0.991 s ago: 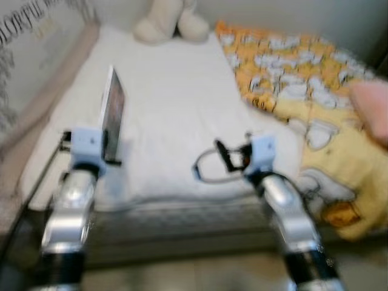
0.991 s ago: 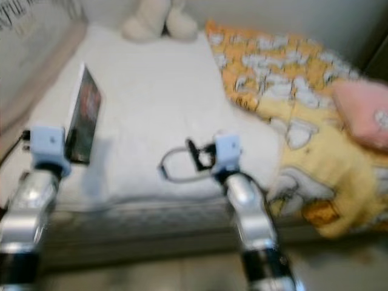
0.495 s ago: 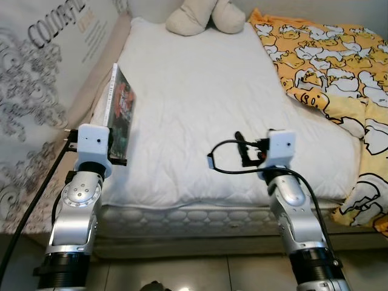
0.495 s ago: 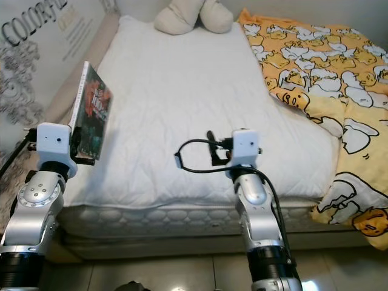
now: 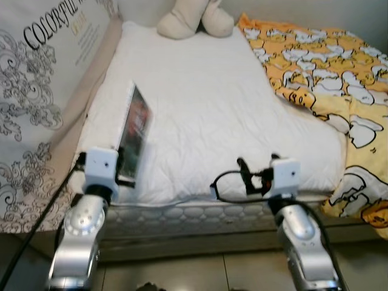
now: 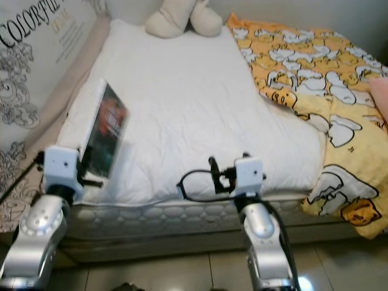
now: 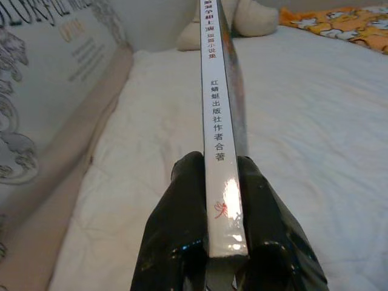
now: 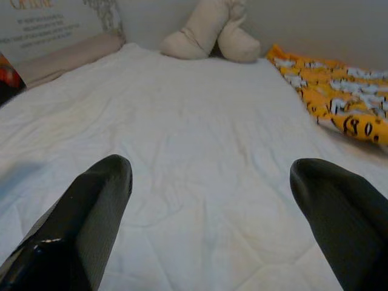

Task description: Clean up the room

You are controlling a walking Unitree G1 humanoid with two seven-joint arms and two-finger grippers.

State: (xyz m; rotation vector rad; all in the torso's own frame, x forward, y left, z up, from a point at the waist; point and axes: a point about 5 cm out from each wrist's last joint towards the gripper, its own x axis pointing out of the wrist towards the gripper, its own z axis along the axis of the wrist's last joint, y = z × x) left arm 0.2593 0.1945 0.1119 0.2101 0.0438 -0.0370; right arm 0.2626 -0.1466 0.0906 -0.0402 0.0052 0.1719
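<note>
**Book pinched by its edge over the near corner of the bed**

The left gripper (image 7: 221,182) has its two black fingers (image 7: 182,212) clamped on the bottom of a thin book (image 5: 134,136), spine toward the wrist camera, and the book stands up on edge above the bed (image 6: 182,103), near its front corner on the wall side. That is a narrow hold on a tall, flat thing. The risk, as it looks from here: the book could pivot or slide out between the fingers if the arm swings or the robot steps, since nearly all of it stands above the pinch. A drop at this spot might land on the mattress edge, or it might tip off toward the gap beside the patterned wall panel (image 5: 42,73).

The right gripper (image 8: 209,200) hangs over the front edge of the bed, its fingers spread wide apart and carrying nothing. A black cable loop (image 5: 227,185) juts from that wrist; it could brush the sheet if the arm dips.

The count: one book, held. One cream plush toy (image 6: 182,18) at the head of the bed. One yellow duck-print blanket (image 5: 327,79) heaped along the far side of the bed from the wall. A sliver of something pink (image 6: 381,91) past the blanket, too cropped to name.
</note>
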